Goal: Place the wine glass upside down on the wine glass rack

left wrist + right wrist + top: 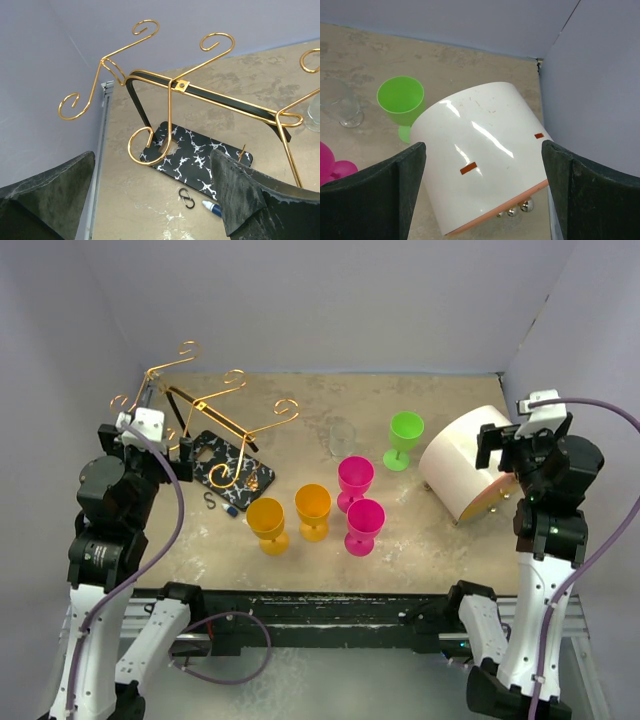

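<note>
Left hand point(150, 195), released and empty, faces the wine glass rack point(180, 86) at ten o'clock, probably sighting it; right hand point(482, 190) equally released.

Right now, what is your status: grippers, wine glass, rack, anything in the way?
Both open, holding nothing: left gripper by wine glass rack, right gripper by white tub. Six glasses standing on table, none hung. Small clip beside rack base.

Inspector: Status of the left arm point(105, 500)?
Officer: Upright by the left edge of the table point(440, 540); left gripper point(152, 175) jaws wide apart, nothing between them.
Inspector: And the right arm point(550, 515)?
Officer: Upright by the right edge; right gripper point(482, 167) likewise wide, empty.
</note>
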